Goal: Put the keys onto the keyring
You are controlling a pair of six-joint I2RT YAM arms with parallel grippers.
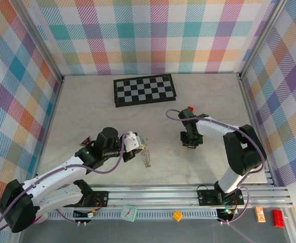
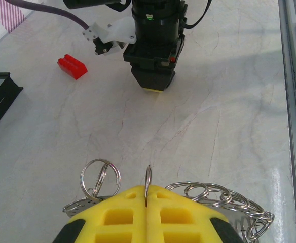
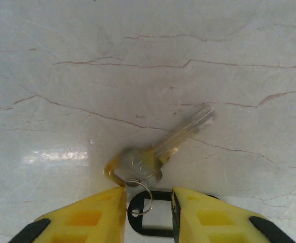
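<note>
The left pincer [image 2: 147,193] is closed on 1 thin wire loop of the keyring [image 2: 216,196], which in the top view hangs edge-on just below it [image 1: 146,156], well apart from the right arm. The right pincer [image 3: 148,198] stands tip-down on the surface [image 1: 87,111], jaws a narrow gap apart around a black piece [image 3: 149,223]. I cannot tell whether they grip it. The keys [image 3: 155,154] lie there: 1 silver key flat on the marble, blade pointing away, joined to the black piece by a small wire ring. The grip on a single wire looks slim, so the keyring could swivel or slip when pushed. A key lying flat may skid ahead of the fingertips instead of lifting. The black piece is partly hidden behind the right-hand yellow finger, no second blade can be made out, the silver key's head colour is unclear, and the yellow fingers [image 2: 178,217] hide the keyring's flat body.
</note>
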